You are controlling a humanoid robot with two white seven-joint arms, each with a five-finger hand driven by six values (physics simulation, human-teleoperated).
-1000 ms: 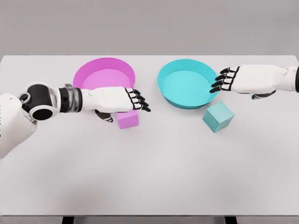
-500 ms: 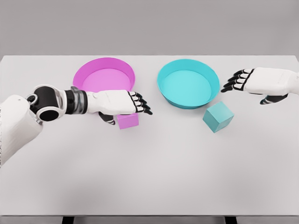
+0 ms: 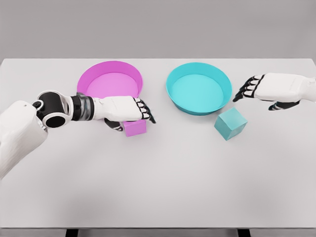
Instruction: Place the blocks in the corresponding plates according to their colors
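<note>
A pink cube (image 3: 135,128) sits on the table just in front of the pink plate (image 3: 108,64). My left hand (image 3: 134,118) lies low over this cube, its fingers (image 3: 146,111) bent down across the top and the thumb by the cube's left side; the cube still rests on the table. A teal cube (image 3: 230,123) stands in front of the teal plate (image 3: 197,65), to its right. My right hand (image 3: 257,98) hovers to the right of the teal plate, above and behind the teal cube, fingers spread and holding nothing.
Both plates stand side by side on the far half of the white table (image 3: 158,177). The table's far edge runs just behind them, and its front edge lies along the bottom of the view.
My left hand has sunk onto the pink cube and its fingers have curled inward. My right hand has drawn back to the right, off the teal plate's rim. Neither cube has moved.
</note>
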